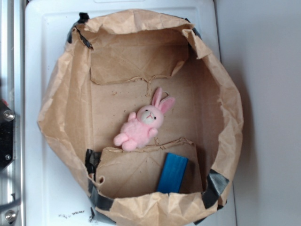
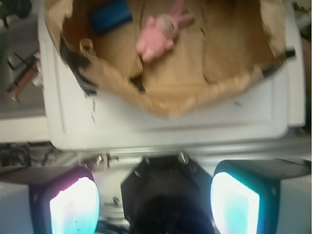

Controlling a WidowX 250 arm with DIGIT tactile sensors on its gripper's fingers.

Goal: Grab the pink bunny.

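The pink bunny (image 1: 141,125) lies on its back in the middle of an open brown paper bag (image 1: 231,117), ears pointing to the upper right. In the blurred wrist view the bunny (image 2: 158,36) shows far off at the top edge, inside the bag (image 2: 165,105). My gripper (image 2: 154,197) does not appear in the exterior view. Its two pale pads (image 2: 73,207) stand wide apart at the bottom of the wrist view, open with nothing between them, well away from the bunny and outside the bag's rim.
A blue rectangular block (image 1: 172,173) leans against a cardboard flap just below the bunny, also seen as the block (image 2: 109,15) left of it. The bag's crumpled walls ring both things. It rests on a white surface (image 1: 42,188); a metal rail (image 1: 8,117) runs along the left.
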